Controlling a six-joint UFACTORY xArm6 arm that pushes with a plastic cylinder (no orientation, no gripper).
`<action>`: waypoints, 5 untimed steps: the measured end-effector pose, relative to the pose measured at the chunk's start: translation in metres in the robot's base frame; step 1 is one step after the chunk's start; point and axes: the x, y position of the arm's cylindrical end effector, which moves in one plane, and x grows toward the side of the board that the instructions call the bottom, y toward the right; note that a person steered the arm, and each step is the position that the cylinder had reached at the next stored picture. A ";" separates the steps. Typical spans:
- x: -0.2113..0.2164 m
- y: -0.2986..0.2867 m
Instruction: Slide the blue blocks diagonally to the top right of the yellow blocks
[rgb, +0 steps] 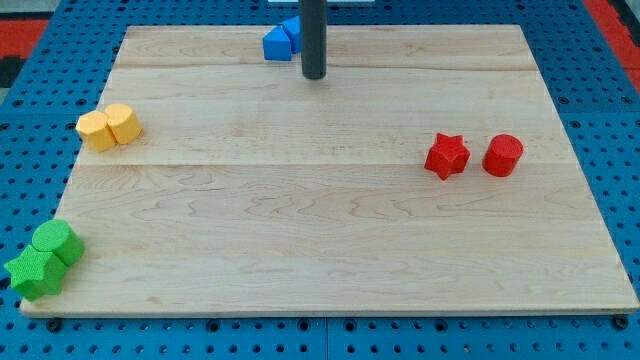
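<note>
Pale wooden board (330, 230), long planks with fine grain running left to right, lying on a blue pegboard (600, 90) dotted with holes. A red strip of the same perforated stuff shows at the view's top corners.

Down comes the rod (313, 35), dark, smooth and round, cut off by the view's top edge so its upper part is out of sight. My tip (314, 77) sits on the wood near the top edge, bare, holding nothing; it is a plain blunt end with nothing to open or close.

Just left of the rod, the blue blocks (282, 40). They are pressed together into one matte lump near the board's top edge, and the rod covers their right side, so their shapes are hard to read; whether the rod touches them I cannot tell. The tip ends a little below and to the right of them.

Over at the left edge, the yellow blocks (109, 127), two chunky pieces touching, the left one looking six-sided, the right one less clear. They lie well apart from the blue pair, lower and to the view's left.

Bottom left corner: green blocks (44, 260), touching, one star-like and hanging at the board's edge. On the right, a red star (446, 156) and a red cylinder (503, 155), near each other but apart.
</note>
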 end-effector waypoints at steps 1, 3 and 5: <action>-0.032 0.013; -0.072 -0.003; -0.052 -0.144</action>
